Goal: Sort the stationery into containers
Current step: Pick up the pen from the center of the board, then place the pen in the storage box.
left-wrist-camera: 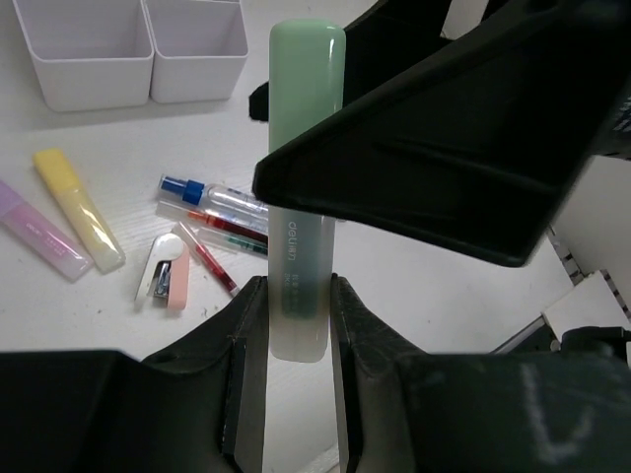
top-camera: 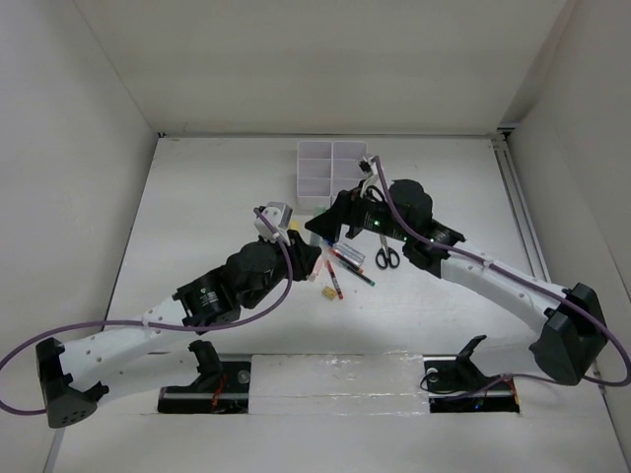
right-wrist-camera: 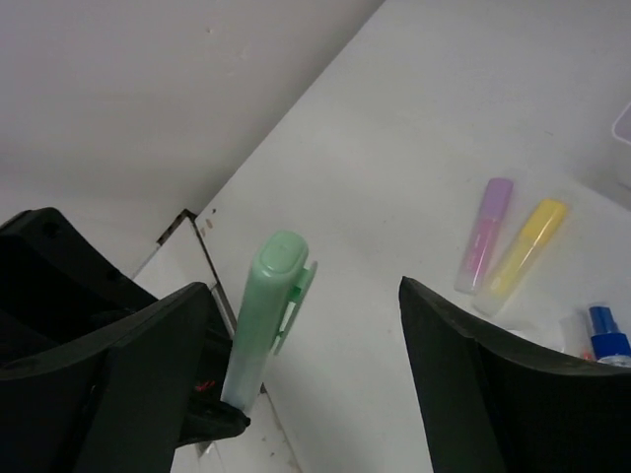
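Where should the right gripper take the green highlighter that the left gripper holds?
Its capped free half: the green highlighter juts from the left gripper, which clamps only the tail end. Probably come in over the cap, where the open right gripper straddles it, closing on the smooth sides, off the clip.

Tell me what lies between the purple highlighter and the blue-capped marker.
The yellow highlighter lies between the purple highlighter and the marker, clearest in the left wrist view.
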